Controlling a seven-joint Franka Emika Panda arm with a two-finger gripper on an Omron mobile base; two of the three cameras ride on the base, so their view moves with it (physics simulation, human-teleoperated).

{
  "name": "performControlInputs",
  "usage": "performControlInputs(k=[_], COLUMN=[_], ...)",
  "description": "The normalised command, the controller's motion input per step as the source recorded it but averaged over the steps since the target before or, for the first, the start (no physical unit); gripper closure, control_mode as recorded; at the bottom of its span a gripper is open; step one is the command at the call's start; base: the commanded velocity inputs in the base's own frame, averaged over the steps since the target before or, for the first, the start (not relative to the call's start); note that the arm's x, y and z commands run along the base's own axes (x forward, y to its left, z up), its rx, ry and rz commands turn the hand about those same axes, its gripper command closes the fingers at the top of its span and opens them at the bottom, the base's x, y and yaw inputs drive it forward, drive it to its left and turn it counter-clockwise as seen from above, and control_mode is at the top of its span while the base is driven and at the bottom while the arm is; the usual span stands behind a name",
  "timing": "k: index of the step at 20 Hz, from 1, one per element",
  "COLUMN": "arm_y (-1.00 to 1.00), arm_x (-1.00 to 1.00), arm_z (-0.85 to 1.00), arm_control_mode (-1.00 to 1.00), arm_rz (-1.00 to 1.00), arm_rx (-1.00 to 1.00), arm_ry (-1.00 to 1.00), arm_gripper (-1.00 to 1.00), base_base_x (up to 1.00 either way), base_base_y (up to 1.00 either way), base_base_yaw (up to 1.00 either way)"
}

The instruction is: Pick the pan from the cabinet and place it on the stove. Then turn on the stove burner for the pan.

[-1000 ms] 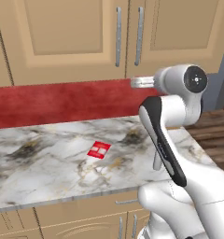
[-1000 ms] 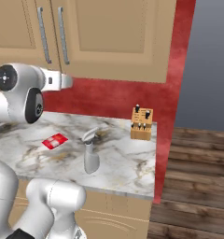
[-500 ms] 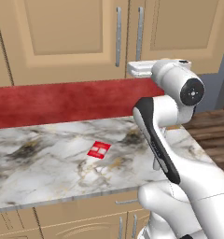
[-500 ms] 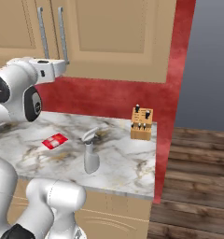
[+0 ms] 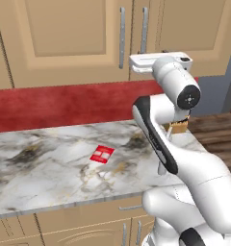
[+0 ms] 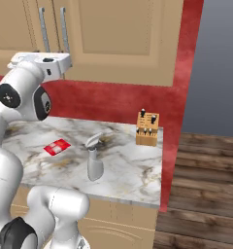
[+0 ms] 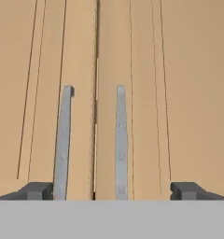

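cabinet (image 7: 132, 70) doors shut, gripper (image 7: 112, 190) fingertips cropped

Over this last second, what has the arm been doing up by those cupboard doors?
The arm has raised its hand toward the cabinet, bringing the open gripper close to the two door handles. It has gripped nothing. The doors stay shut, and the red card, bottle and knife block haven't moved.

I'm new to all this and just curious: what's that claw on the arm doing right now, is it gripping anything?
Gripper: open, holding nothing, jaws wide apart and facing the two bar handles of the closed cabinet.
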Motion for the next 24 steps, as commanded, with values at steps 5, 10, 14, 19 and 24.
performControlInputs(k=[5, 10, 14, 19, 24], arm_y=[0.0, 0.0, 0.0, 0.0, 0.0], arm_x=[0.47, 0.55, 0.41, 0.29, 0.27], arm_z=[0.0, 0.0, 0.0, 0.0, 0.0], arm_control_mode=[-1.0, -1.0, -1.0, -1.0, -1.0], arm_rz=[0.0, 0.0, 0.0, 0.0, 0.0], arm_rx=[0.0, 0.0, 0.0, 0.0, 0.0], arm_ry=[0.0, 0.06, 0.05, 0.01, 0.0], arm_gripper=[-1.0, -1.0, -1.0, -1.0, -1.0], base_base_x=[0.0, 0.0, 0.0, 0.0, 0.0], base_base_y=[0.0, 0.0, 0.0, 0.0, 0.0], base_base_yaw=[0.0, 0.0, 0.0, 0.0, 0.0])
